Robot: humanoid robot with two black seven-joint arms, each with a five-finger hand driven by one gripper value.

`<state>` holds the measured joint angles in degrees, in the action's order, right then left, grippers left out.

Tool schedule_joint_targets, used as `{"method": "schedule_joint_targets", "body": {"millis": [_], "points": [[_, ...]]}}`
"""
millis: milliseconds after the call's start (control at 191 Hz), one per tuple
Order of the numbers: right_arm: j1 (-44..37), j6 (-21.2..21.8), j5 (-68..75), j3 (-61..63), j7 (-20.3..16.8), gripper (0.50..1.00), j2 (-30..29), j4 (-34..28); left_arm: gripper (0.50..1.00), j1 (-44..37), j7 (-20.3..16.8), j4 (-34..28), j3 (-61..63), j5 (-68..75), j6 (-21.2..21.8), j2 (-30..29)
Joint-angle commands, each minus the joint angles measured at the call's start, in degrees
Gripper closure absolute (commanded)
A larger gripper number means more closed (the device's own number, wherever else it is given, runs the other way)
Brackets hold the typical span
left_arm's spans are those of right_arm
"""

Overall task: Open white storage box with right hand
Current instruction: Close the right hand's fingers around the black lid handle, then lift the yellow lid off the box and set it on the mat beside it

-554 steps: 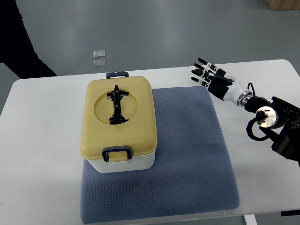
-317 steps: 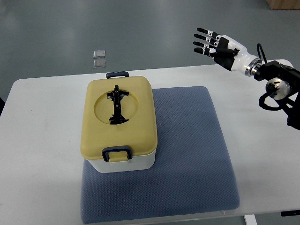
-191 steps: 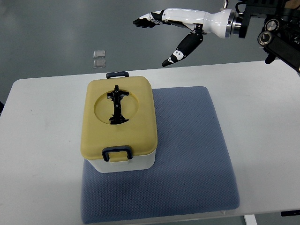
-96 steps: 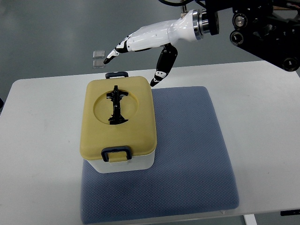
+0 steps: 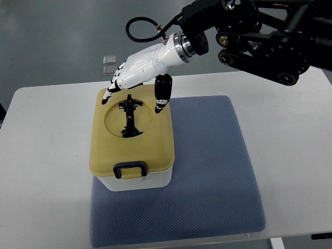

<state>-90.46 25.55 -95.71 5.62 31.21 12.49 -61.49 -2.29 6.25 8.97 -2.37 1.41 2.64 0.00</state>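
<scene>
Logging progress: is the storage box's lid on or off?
On. The yellow lid sits flush on the white storage box; the right hand hovers open above it.

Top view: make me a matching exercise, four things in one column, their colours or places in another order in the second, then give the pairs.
Things:
1. lid
2. mat
3. front latch
4. right hand

Descriptions:
A. dark, at the lid's near edge
B. white with black fingertips, over the far end of the box
C. yellow, with a round recess holding a black handle
D. blue-grey, spread on the white table under the box

Pairs: 1-C, 2-D, 3-A, 4-B
</scene>
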Motion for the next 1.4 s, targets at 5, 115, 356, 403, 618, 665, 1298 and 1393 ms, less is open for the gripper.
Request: {"method": "schedule_joint_targets", "body": {"millis": [5, 115, 356, 403, 618, 665, 1298, 1393], "points": [[0.4, -1.1, -0.6, -0.2, -0.1, 0.56, -1.2, 0.1, 0.5, 0.0, 0.0, 0.0, 0.0, 0.0, 0.0, 0.0], [0.5, -2.0, -0.7, -0.2, -0.2, 0.56, -1.2, 0.1, 0.5, 0.1, 0.0, 0.0, 0.0, 0.0, 0.0, 0.0], [2.7, -5.4, -2.3, -1.3, -0.3, 0.56, -2.3, 1.1, 0.5, 0.0, 0.0, 0.0, 0.0, 0.0, 0.0, 0.0], [3.0, -5.7, -2.8, -1.3, -0.3, 0.562, -2.4, 1.2, 0.5, 0.0, 0.0, 0.0, 0.0, 0.0, 0.0, 0.0], [4.1, -6.7, -3.3, -1.2, -0.1, 0.683, -2.5, 1.6, 0.5, 0.0, 0.0, 0.0, 0.0, 0.0, 0.0, 0.0], [4.3, -6.6, -3.4, -1.2, -0.2, 0.762, -2.5, 1.6, 0.5, 0.1, 0.0, 0.0, 0.0, 0.0, 0.0, 0.0], [2.6, -9.6, -3.9, 1.8, 1.6, 1.0, -1.2, 2.0, 0.5, 0.0, 0.0, 0.0, 0.0, 0.0, 0.0, 0.0], [1.3, -9.6, -3.7, 3.6, 2.6, 1.0, 0.2, 2.0, 0.5, 0.1, 0.0, 0.0, 0.0, 0.0, 0.0, 0.0]]}}
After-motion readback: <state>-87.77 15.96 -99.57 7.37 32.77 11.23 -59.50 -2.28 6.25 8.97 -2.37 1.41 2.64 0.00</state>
